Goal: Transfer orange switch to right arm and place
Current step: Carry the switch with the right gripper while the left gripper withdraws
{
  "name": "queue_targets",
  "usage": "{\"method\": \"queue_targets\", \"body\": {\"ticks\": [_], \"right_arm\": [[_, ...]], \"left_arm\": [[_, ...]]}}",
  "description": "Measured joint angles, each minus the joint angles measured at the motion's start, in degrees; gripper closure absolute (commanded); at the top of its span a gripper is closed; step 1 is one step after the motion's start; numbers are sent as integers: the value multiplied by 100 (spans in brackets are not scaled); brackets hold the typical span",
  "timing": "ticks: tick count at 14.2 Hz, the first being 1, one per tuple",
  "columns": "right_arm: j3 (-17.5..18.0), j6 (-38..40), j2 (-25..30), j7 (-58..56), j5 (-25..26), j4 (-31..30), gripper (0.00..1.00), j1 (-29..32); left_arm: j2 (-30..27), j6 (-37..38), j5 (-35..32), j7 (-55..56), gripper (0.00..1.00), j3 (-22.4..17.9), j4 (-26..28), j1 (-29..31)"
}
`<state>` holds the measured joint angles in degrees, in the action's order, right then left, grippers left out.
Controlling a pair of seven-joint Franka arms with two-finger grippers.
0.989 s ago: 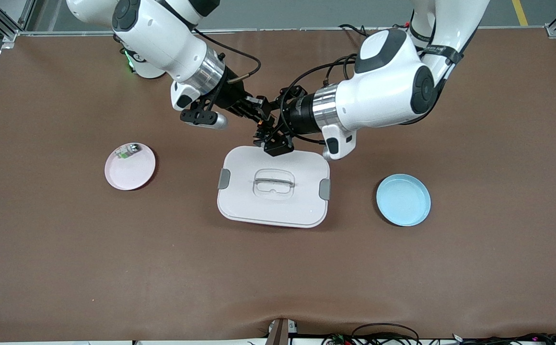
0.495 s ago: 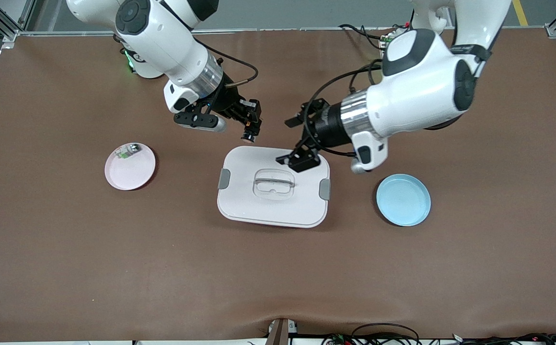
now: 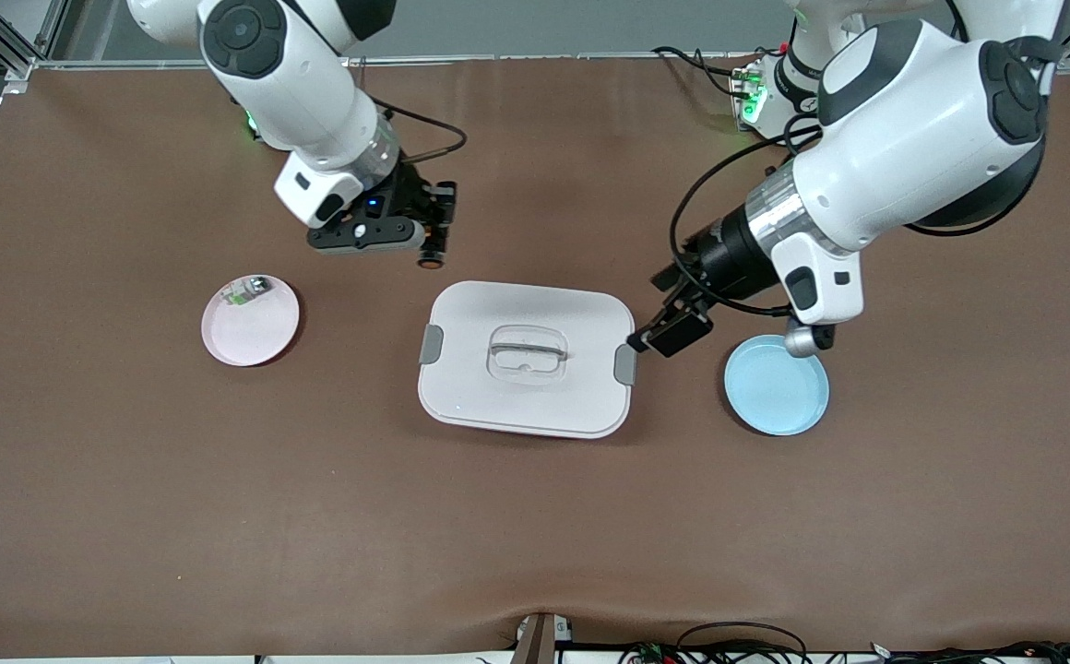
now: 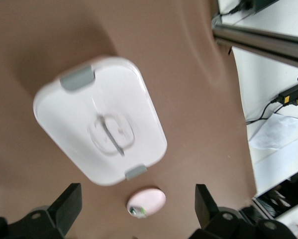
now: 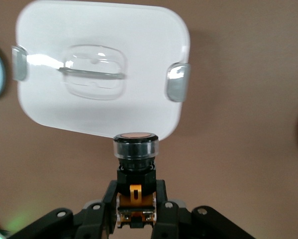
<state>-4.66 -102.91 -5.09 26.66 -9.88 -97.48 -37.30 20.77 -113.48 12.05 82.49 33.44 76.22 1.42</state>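
The orange switch, a small black cylinder with a round orange cap, is clamped in my right gripper, which is shut on its body. That gripper hangs over the brown mat beside the white lidded box, toward the right arm's end. My left gripper is open and holds nothing. It is over the mat between the box's grey latch and the blue plate.
A pink plate toward the right arm's end carries a small clear-and-green part. The white box sits mid-table with a clear handle and grey latches. Cables lie near the front edge.
The two grippers were together over the box's edge. They have parted: the right one carried the switch toward its own end, and the open left one drew back toward the blue plate.
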Motion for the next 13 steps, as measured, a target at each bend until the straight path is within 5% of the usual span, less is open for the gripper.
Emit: {"method": "queue_targets", "body": {"ticks": [4, 7, 13], "right_arm": [[-18, 676, 153, -1576, 882, 68, 100, 358], [-32, 912, 306, -3254, 1167, 70, 100, 862], [-59, 982, 583, -6319, 1334, -116, 100, 2025]], "left_arm": [[-126, 775, -788, -1621, 0, -15, 1, 593], [-131, 1030, -1468, -2915, 0, -25, 3, 1092], [-131, 1140, -1603, -5148, 0, -44, 3, 2286]]}}
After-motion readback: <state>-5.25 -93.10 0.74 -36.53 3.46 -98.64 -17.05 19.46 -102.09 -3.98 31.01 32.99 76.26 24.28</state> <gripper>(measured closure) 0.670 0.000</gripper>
